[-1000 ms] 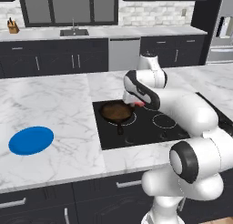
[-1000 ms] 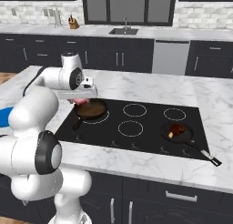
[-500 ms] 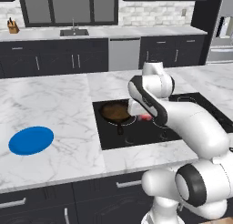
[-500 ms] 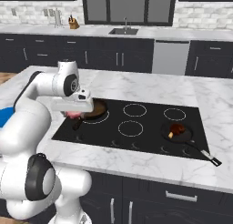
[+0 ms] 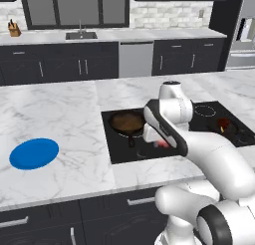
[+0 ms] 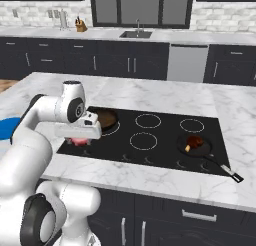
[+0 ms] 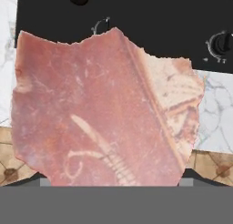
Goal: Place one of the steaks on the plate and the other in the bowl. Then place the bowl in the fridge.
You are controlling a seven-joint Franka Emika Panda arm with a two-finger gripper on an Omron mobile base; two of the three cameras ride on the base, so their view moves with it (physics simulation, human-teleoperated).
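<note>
We judge the first step is in hand: our gripper (image 6: 78, 140) pinches a pink, marbled steak (image 7: 98, 114) over the cooktop's (image 6: 160, 140) front left corner, beside the emptied skillet (image 5: 127, 122). Next, carry it left to the flat blue plate (image 5: 34, 153); the other steak (image 6: 194, 141) sits in the far skillet (image 6: 200, 147).

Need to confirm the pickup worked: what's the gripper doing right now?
Gripper: closed on a steak, carried above the front edge of the cooktop.
</note>
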